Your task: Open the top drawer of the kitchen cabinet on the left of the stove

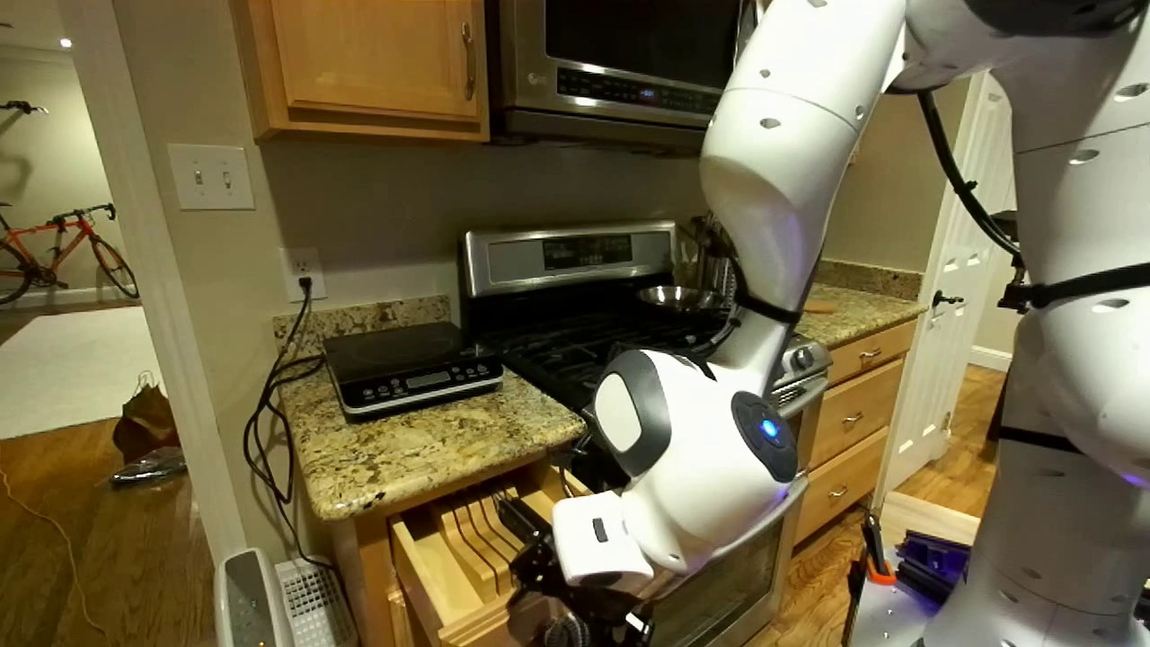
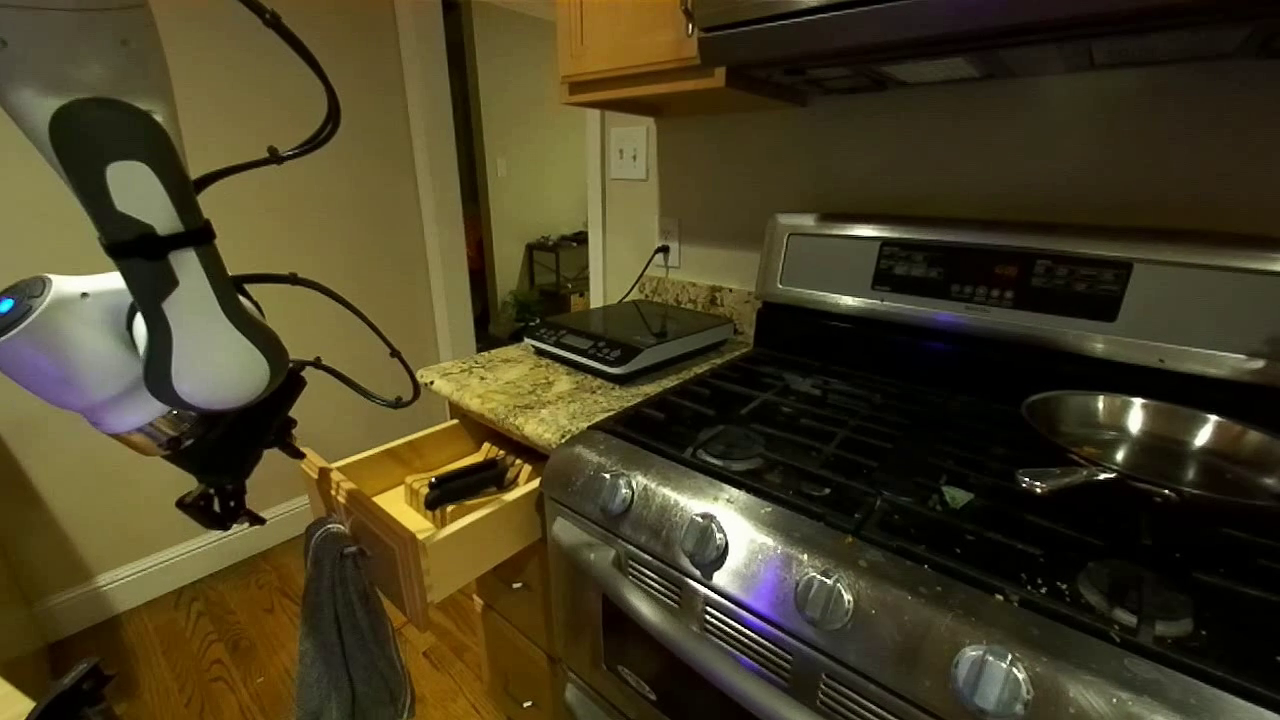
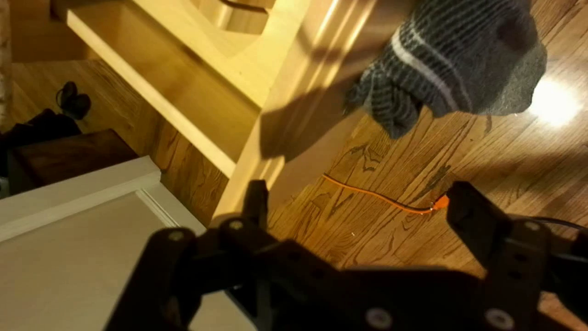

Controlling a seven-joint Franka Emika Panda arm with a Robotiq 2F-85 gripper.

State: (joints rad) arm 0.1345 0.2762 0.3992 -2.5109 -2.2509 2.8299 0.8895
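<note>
The drawer (image 2: 480, 543) stands well out of the cabinet (image 1: 440, 445), left of the stove (image 2: 900, 610), but I judge its move to be only begun, with most of the way still to go. The next move likely calls for moving the drawer further by its front (image 2: 395, 560) (the towel (image 2: 350, 630) hanging there could snag). The fingers (image 3: 475, 216) are spread wide, with nothing between them; in the wrist view one overlaps the end of the front, but I cannot tell whether they touch. The arm (image 1: 782, 162) reaches down from above, wrist low, and in an exterior view the gripper tilts downward just beside the drawer's outer corner.
</note>
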